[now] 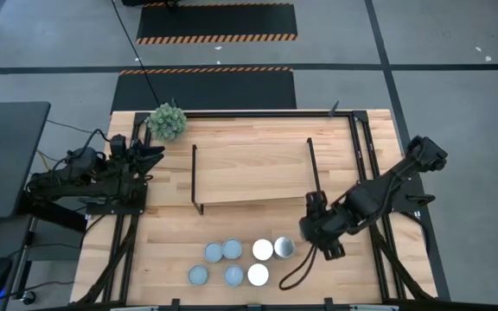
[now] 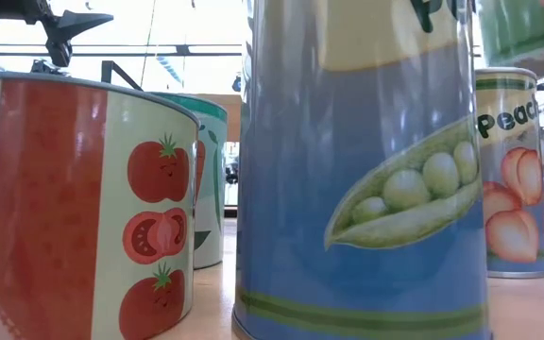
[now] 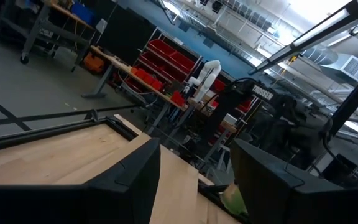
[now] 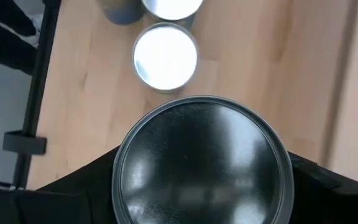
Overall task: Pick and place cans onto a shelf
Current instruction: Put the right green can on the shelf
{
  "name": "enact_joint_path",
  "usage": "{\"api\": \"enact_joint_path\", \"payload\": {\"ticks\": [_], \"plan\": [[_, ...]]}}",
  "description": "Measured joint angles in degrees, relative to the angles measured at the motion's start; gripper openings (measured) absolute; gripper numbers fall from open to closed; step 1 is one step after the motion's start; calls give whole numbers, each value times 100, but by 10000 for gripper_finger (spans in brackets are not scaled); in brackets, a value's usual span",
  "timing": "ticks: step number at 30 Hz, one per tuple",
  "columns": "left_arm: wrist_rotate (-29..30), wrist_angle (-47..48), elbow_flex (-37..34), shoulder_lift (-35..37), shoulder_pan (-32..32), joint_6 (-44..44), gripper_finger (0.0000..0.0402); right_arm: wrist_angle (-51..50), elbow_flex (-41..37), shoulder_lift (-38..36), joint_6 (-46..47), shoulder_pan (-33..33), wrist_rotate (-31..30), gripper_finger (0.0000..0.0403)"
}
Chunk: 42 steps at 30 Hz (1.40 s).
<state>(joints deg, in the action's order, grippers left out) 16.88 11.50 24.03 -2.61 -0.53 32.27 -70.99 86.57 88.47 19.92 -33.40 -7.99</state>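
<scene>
Gripping a can (image 4: 204, 165) between the right gripper (image 1: 305, 240) jaws, fingers mostly hidden under its rim, above the table (image 1: 171, 238). Just beyond, sitting cut off, other cans (image 4: 165, 57). Farther off, shelf (image 1: 249, 177) standing bare. Left gripper (image 3: 191, 186) waiting open, by the plant (image 1: 167, 121).
</scene>
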Motion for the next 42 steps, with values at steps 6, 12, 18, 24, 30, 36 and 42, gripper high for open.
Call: {"api": "enact_joint_path", "payload": {"ticks": [6,12,18,24,30,36,42], "plan": [[0,0,0,0,2,-2,201,-176,627,-2,-346,343,-136,313],[4,-2,0,0,0,-123,201,-349,1140,-8,-658,783,-303,313],[4,-4,0,0,1,-151,201,-633,1211,-123,-918,1235,-253,313],[40,-7,0,0,1,-154,201,-699,1211,-385,-1297,1763,-377,313],[141,-6,0,0,1,-208,201,-752,1201,-514,-2217,2605,-246,313],[153,-6,0,0,2,-212,201,-651,929,-514,-3025,3710,436,313],[153,-6,0,0,0,-190,201,-261,499,-516,-3718,4505,1022,313]]}}
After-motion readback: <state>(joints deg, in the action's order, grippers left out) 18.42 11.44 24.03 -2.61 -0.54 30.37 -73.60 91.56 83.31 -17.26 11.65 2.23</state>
